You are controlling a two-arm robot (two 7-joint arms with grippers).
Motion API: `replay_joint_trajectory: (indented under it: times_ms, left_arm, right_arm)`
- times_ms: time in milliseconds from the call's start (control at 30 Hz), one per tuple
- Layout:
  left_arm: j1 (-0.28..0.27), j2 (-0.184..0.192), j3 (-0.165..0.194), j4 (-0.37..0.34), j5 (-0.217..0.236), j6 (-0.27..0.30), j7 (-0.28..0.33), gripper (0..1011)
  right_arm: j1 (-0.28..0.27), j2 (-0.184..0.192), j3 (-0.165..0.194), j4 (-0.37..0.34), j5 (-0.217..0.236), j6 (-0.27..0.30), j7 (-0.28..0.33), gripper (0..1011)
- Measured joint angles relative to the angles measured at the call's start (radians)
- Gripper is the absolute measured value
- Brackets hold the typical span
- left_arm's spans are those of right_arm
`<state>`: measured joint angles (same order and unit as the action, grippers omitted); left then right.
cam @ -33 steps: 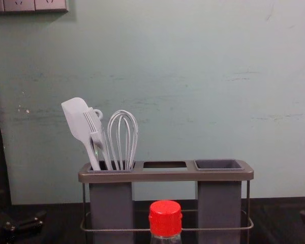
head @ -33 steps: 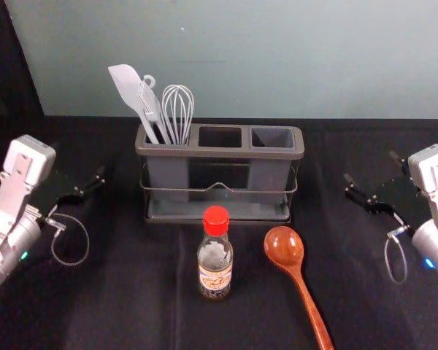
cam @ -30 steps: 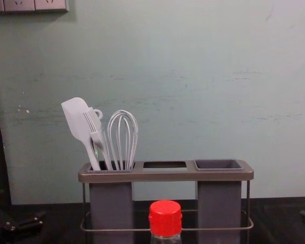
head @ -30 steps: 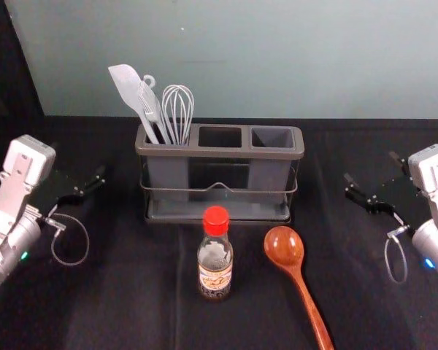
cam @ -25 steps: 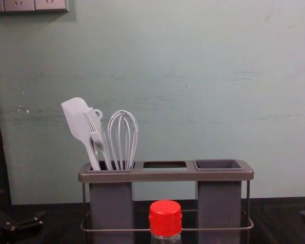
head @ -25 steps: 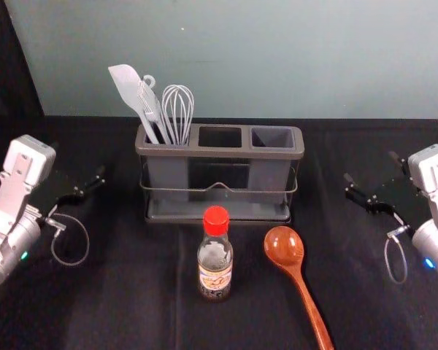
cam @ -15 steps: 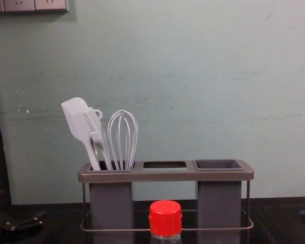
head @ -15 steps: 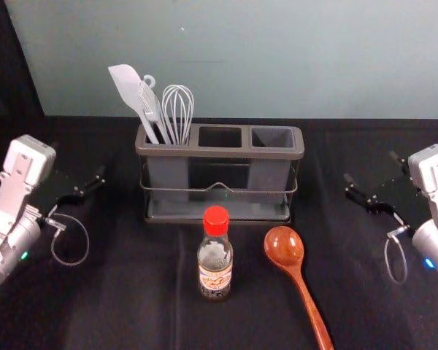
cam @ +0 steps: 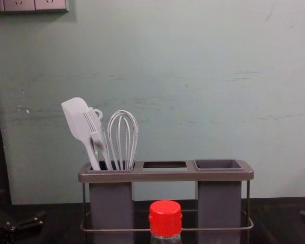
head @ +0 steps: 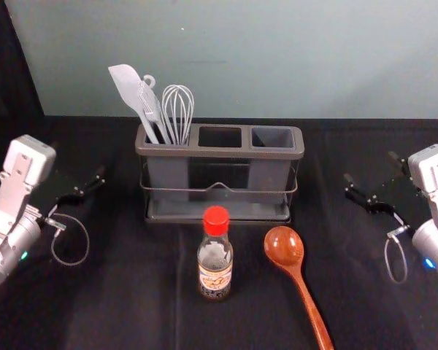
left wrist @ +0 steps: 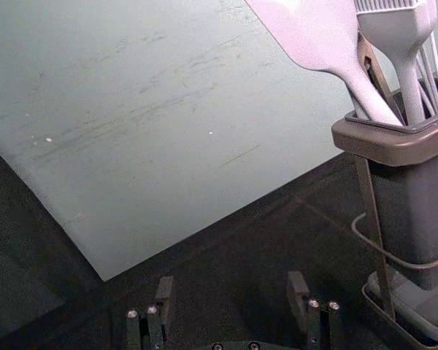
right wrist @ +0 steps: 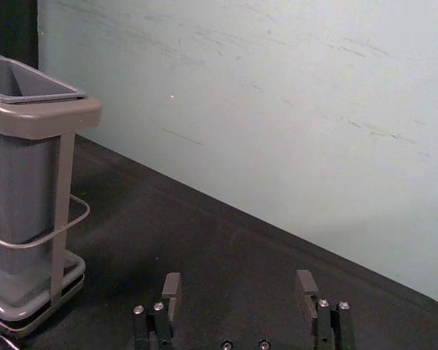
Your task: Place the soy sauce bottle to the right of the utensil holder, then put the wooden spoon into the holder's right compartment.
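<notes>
Red-capped soy sauce bottle (head: 215,275) stands upright on the black-covered counter (head: 131,306), in front of the utensil holder (head: 219,152), so your first placement isn't done. Wooden spoon (head: 283,248) lies to its right, bowl toward the holder; you'll likely want it handle-down, like the spatula (head: 128,87) and whisk (head: 179,109) in the left compartment (cam: 111,208). Right compartment (head: 272,137) is vacant, ready for it. Your left gripper (left wrist: 231,284) and right gripper (right wrist: 239,283) sit either side of the holder, jaws apart, nothing between; probably parked wide to keep the middle free. Blind spots: spoon's handle end is cut off by the head view's bottom edge, chest view crops the bottle below its neck, label masks the liquid level, and you can't judge the dark middle slot's depth.
</notes>
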<state>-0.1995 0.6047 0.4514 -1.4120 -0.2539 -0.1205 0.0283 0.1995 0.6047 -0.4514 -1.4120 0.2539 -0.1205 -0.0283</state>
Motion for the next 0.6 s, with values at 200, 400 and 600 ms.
replay_joint_trajectory:
  times_ms: [200,400,600]
  left_arm:
    - [0.000,0.000,0.000,0.000,0.000,0.000,0.000,1000]
    - [0.000,0.000,0.000,0.000,0.000,0.000,0.000,1001]
    - [0.000,0.000,0.000,0.000,0.000,0.000,0.000,1000]
  right_arm:
    - [0.000,0.000,0.000,0.000,0.000,0.000,0.000,1003]
    - [0.000,0.000,0.000,0.000,0.000,0.000,0.000,1002]
    - [0.000,0.000,0.000,0.000,0.000,0.000,0.000,1003]
